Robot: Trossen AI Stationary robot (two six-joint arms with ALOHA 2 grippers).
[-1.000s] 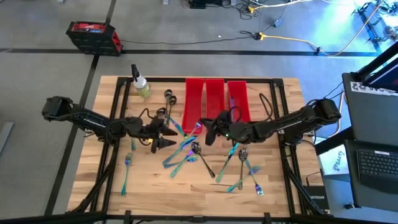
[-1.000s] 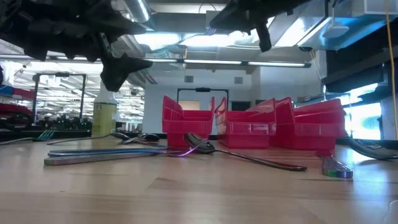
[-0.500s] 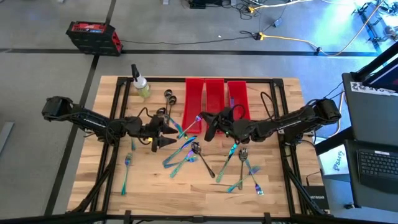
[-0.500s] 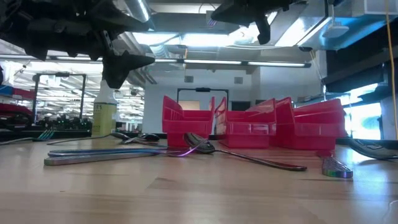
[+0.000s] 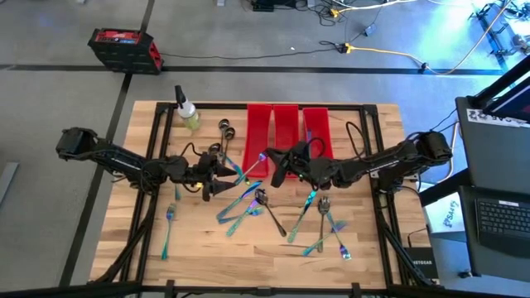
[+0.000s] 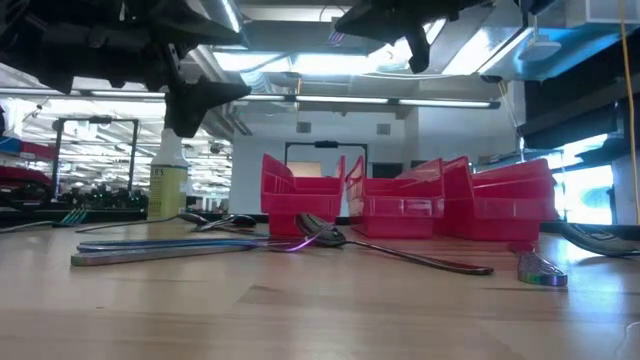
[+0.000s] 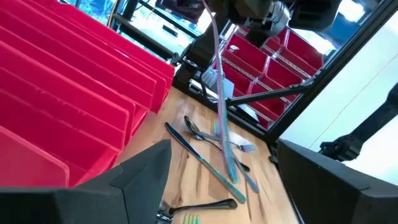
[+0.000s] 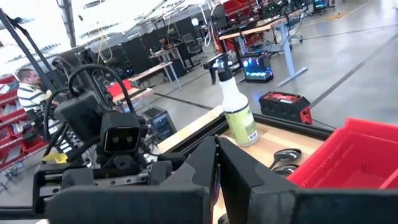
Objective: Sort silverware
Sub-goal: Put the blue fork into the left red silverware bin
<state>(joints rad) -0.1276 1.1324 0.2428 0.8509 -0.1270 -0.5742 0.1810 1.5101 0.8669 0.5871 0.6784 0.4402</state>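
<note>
R end effector [image 5: 276, 168] is pinched on 1 thin iridescent utensil [image 7: 219, 93], raised off the bench [image 5: 199, 240] at the near end of the red bins [image 5: 286, 131]. In the left wrist view the piece slants from those fingers, handle end reaching toward the L gripper & only partly down; can't tell fork/spoon/knife. Bins lie just beyond it, long axes running away from the arms; judged next move: R arm brings the handle to the open L gripper, which closes on it.

L end effector [image 5: 217, 178] hovers w/ fingers apart, empty, above the central pile of silverware [image 5: 248, 203], which lies just R of it, crossed at angles. Metal is slim, glossy, blue-purple; bins are matte plastic; bench is pale wood. Spray bottle [image 5: 187, 112] stands at the far L corner.
</note>
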